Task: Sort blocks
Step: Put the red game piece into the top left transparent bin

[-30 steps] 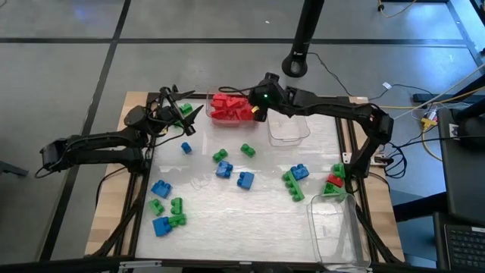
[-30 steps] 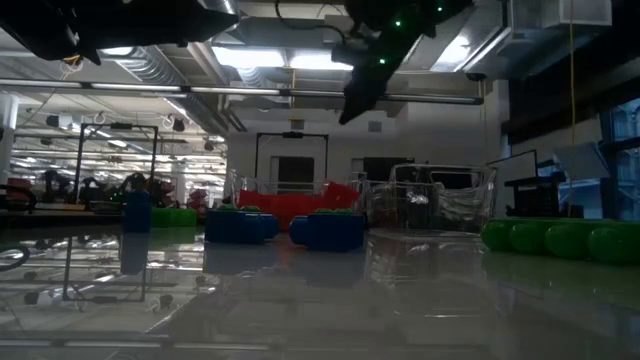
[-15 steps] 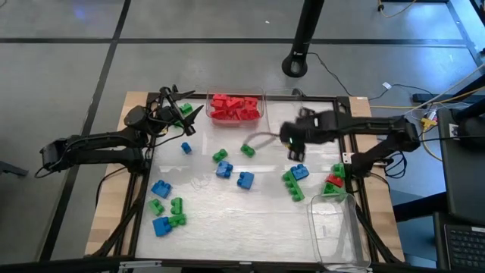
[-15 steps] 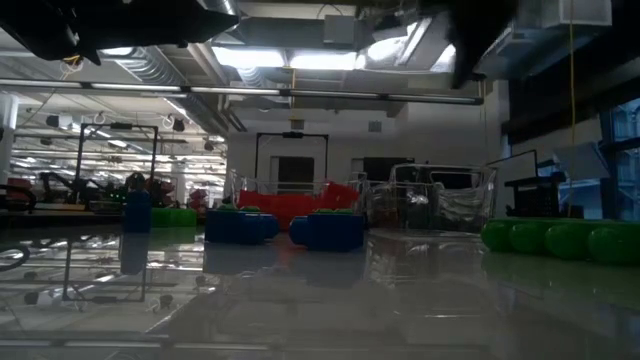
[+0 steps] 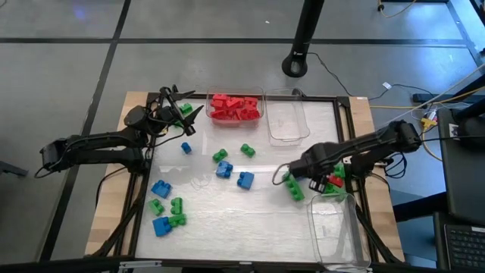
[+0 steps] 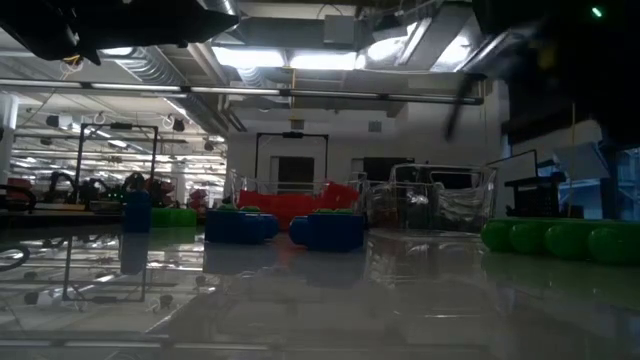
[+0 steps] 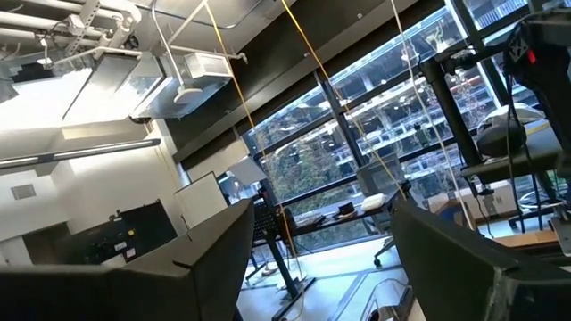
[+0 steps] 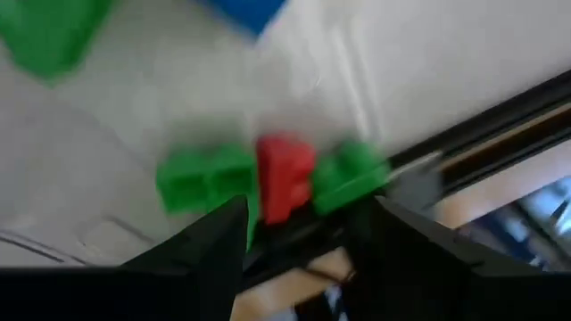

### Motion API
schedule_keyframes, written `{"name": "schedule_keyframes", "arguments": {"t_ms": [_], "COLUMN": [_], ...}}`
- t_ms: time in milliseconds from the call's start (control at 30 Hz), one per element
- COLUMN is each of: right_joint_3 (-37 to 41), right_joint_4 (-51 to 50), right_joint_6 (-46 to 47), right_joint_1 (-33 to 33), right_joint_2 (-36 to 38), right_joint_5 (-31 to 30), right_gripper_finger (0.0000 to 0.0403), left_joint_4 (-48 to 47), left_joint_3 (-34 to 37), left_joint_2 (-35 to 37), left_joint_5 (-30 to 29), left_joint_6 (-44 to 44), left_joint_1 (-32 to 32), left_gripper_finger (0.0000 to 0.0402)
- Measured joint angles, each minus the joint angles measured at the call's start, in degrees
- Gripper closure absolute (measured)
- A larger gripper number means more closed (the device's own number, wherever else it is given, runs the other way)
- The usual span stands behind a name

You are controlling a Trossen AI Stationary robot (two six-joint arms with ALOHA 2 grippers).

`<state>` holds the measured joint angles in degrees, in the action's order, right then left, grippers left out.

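Right gripper [image 5: 325, 170], swung from bin to red block [image 8: 285, 176], jaws part open.

3 clear bins [image 5: 288, 120], approx 20+ blocks [image 5: 245, 180], 2 arms [image 5: 98, 145]

Glossy plastic blocks [image 5: 245, 180], clear plastic bin [image 5: 287, 126], seemingly glossy white table [image 5: 227, 220]

Open passage: bare table [image 5: 242, 220] along the near edge. Obstructions: scattered blocks [image 5: 223, 168] mid-table, clear bin [image 5: 333, 227] at the near right corner, right arm [image 5: 356, 148] lying across the right side.
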<state>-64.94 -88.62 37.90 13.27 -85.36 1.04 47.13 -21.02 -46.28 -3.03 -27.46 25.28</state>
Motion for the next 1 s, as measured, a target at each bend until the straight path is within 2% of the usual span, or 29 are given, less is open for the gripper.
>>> {"name": "schedule_keyframes", "arguments": {"t_ms": [167,300,500,833,1000], "right_joint_3": [9.2,13.45,16.92,17.54,12.98], "right_joint_4": [5.76,10.61,11.02,10.98,6.73], "right_joint_6": [0.04,0.22,1.9,2.73,2.57], "right_joint_1": [0.01,-0.12,-0.3,-0.26,-1.74], "right_joint_2": [-0.02,-0.02,0.22,0.15,-0.19], "right_joint_5": [9.49,11.18,13.57,12.7,12.16], "right_gripper_finger": [0.0169,0.0169,0.0169,0.0169,0.0169], "left_joint_4": [0.01,0.02,0.03,0.03,0.09], "left_joint_3": [0.0,0.0,0.0,0.0,0.0], "left_joint_2": [0.01,0.01,0.0,0.01,0.01], "left_joint_5": [0.01,0.0,0.0,0.0,0.0], "left_joint_6": [0.0,0.0,0.02,0.02,0.02], "left_joint_1": [0.0,-0.02,-0.02,-0.02,-0.02], "left_gripper_finger": [0.0149,0.0149,0.0149,0.0149,0.0149]}}
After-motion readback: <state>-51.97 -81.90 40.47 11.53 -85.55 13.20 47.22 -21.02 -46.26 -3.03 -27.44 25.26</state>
